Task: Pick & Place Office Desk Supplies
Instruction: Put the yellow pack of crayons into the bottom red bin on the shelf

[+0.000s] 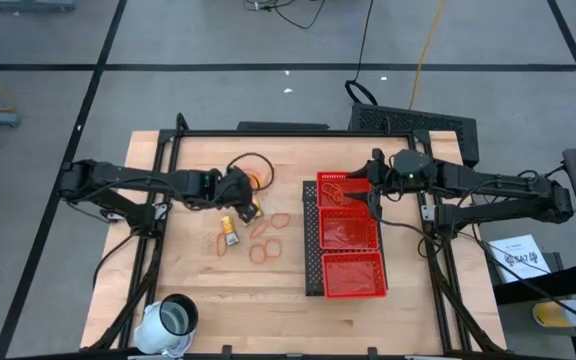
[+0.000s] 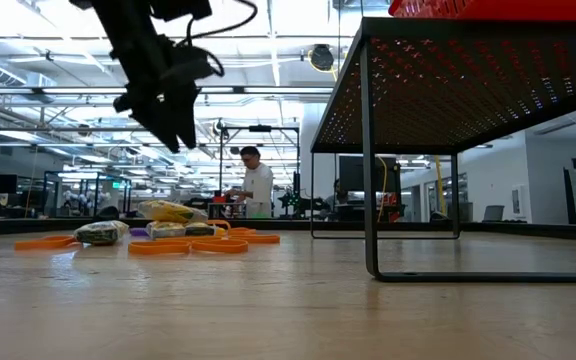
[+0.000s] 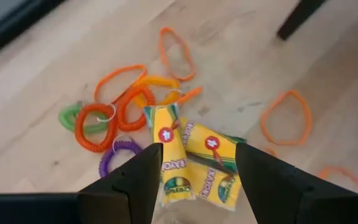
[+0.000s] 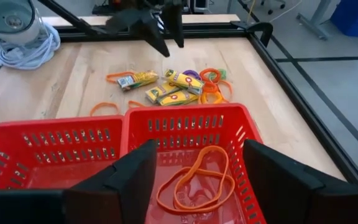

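Right now I have the right gripper [image 4: 191, 180] hanging over the far end compartment of the red mesh tray [image 1: 349, 240], its jaws spread wide with nothing between them. Directly under it, inside that compartment, lie a few orange rubber-band loops [image 4: 196, 179], overlapping one another on the tray floor. The middle compartment beside it looks bare in my right wrist view; the third one I can only judge from overhead.

On the other side of the tray, out on the bare wood of the table [image 1: 198, 280], sits the rest of the supplies. The left gripper [image 3: 194, 186] is above that pile with its jaws parted and holding nothing — three yellow crayon packets [image 3: 194, 162] show straight through the gap between its fingers. Just beside the packets, toward the table's far edge, lies a cluster of coiled wrist bands [image 3: 114, 118] in orange, green and purple. A fourth packet [image 1: 230, 238] lies apart from the pile, toward the white cup [image 1: 173, 320] at the table's near edge. Plain orange loops [image 1: 265, 250] are scattered on the wood between the packets and the tray; I count about four or five from above, though they are thin and I may be missing one.

Beyond the table — seen from table height — a person [image 2: 257, 184] stands in the room.
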